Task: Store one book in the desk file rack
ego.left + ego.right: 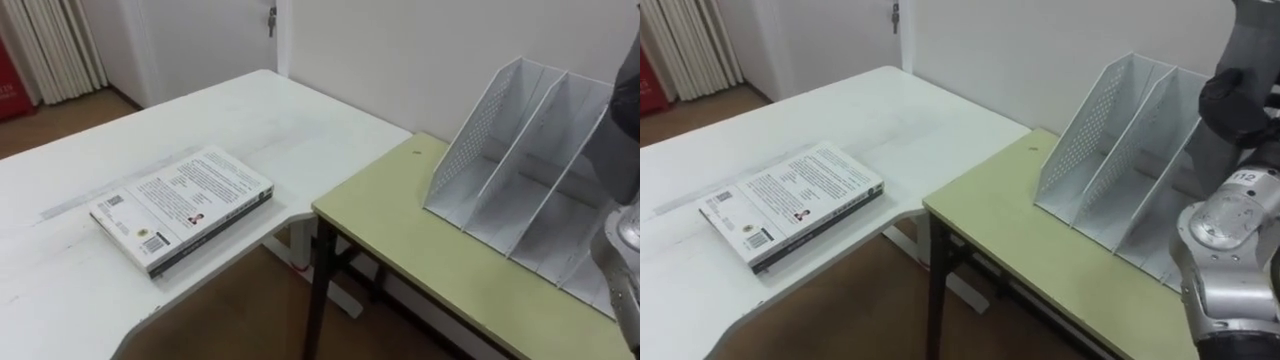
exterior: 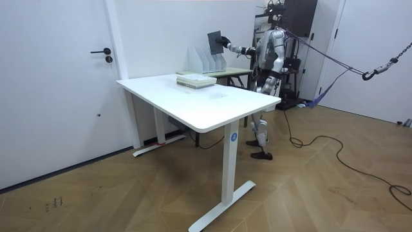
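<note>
A book [image 1: 182,207] was laid on the desk [image 1: 60,300]. The table [image 1: 400,230] was set just right of the desk, and the file rack [image 1: 520,160] was placed on it. A second book [image 2: 214,40] was held above the rack by the right hand [image 2: 226,44].

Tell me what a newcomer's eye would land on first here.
First comes the dark flat book, held upright in the robot's right hand above the white perforated file rack, which stands on the green-topped side table. Next is the pale printed book, lying flat near the corner of the white desk, well apart from the rack.
</note>
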Controlling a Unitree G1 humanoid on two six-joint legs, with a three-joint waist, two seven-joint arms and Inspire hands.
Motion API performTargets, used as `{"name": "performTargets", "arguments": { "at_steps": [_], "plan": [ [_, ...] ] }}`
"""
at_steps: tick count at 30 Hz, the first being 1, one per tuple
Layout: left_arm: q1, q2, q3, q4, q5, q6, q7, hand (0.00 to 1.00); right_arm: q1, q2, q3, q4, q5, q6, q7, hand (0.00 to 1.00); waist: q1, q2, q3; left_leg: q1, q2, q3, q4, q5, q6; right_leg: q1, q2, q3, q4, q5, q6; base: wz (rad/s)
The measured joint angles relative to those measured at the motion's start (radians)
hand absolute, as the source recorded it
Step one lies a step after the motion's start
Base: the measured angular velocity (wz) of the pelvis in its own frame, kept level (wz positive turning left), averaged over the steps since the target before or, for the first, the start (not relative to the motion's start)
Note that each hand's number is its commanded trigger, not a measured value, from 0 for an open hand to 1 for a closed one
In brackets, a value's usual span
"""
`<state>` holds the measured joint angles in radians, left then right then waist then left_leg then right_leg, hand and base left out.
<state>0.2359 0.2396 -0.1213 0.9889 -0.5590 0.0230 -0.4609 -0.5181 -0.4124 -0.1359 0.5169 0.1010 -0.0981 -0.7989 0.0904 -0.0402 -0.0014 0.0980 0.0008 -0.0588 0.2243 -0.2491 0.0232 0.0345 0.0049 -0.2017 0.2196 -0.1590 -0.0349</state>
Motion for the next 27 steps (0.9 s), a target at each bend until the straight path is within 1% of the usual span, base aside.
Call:
{"name": "performTargets", "arguments": {
  "at_steps": [3,4,5,6,7,15,17,21,27],
  "plan": [
    [0.0,0.0,0.0,0.0,0.0,0.0,0.0,0.0,0.0,-0.002,0.0,0.047,-0.031,0.0,-0.01,1.0,0.0,0.008,-0.0009,0.0,0.0,0.0,-0.001,0.0,0.0,-0.002,0.0,0.001,0.001,0.0,0.0,0.0],
    [0.0,0.0,0.0,0.0,0.0,0.0,0.0,0.0,0.0,-0.003,0.0,0.057,-0.032,0.0,-0.012,0.74,0.0,0.01,-0.0021,0.0,0.0,0.0,-0.001,0.0,0.0,-0.003,0.0,0.001,0.001,-0.001,0.0,0.0],
    [0.002,0.0,0.001,0.0,0.001,0.0,0.0,0.0,0.0,-0.005,0.0,0.061,-0.032,0.0,-0.012,0.54,-0.001,0.011,-0.0025,0.0,0.0,0.0,-0.002,0.0,0.0,-0.003,0.0,0.002,0.001,-0.001,0.0,0.0],
    [0.003,0.0,0.001,0.0,0.001,0.0,0.0,0.0,0.0,-0.006,-0.001,0.062,-0.032,0.0,-0.013,0.2,-0.001,0.012,-0.0029,0.0,0.0,0.001,-0.002,0.0,0.0,-0.004,0.0,0.002,0.001,-0.001,0.0,0.0],
    [0.002,0.0,0.001,0.0,0.001,0.0,0.0,0.0,0.0,-0.007,-0.001,0.062,-0.032,0.0,-0.014,0.0,-0.001,0.012,-0.0031,0.0,0.0,0.001,-0.002,0.0,0.0,-0.004,0.001,0.002,0.001,-0.001,0.0,0.0],
    [0.008,0.0,0.002,0.0,-0.002,0.001,0.0,0.0,0.0,-0.015,-0.001,0.073,-0.03,0.0,0.005,0.0,-0.001,0.01,-0.0031,0.001,0.0,0.0,-0.002,0.001,0.001,0.003,-0.002,-0.003,0.001,-0.001,0.0,0.0],
    [0.009,0.0,0.001,0.0,-0.019,0.002,0.001,0.0,-0.002,-0.018,-0.001,0.096,-0.019,-0.001,0.005,0.0,-0.001,0.009,-0.0025,0.0,0.0,-0.001,-0.002,0.001,0.001,0.005,-0.002,-0.004,0.001,-0.001,0.0,0.0],
    [0.012,0.0,0.0,0.0,-0.029,0.006,0.018,0.0,-0.004,-0.024,-0.004,0.14,0.033,-0.001,-0.002,0.0,-0.003,0.009,-0.002,0.0,-0.001,-0.001,-0.002,0.002,0.001,0.006,-0.003,-0.004,-0.001,-0.002,0.001,0.0],
    [0.019,0.0,0.0,0.0,-0.041,0.007,0.021,0.0,-0.004,-0.031,-0.004,0.147,0.094,-0.001,0.002,0.0,-0.007,0.01,-0.0015,-0.003,-0.002,-0.001,-0.003,0.002,0.001,0.005,-0.004,-0.007,-0.002,-0.004,0.002,0.01]
  ]
}}
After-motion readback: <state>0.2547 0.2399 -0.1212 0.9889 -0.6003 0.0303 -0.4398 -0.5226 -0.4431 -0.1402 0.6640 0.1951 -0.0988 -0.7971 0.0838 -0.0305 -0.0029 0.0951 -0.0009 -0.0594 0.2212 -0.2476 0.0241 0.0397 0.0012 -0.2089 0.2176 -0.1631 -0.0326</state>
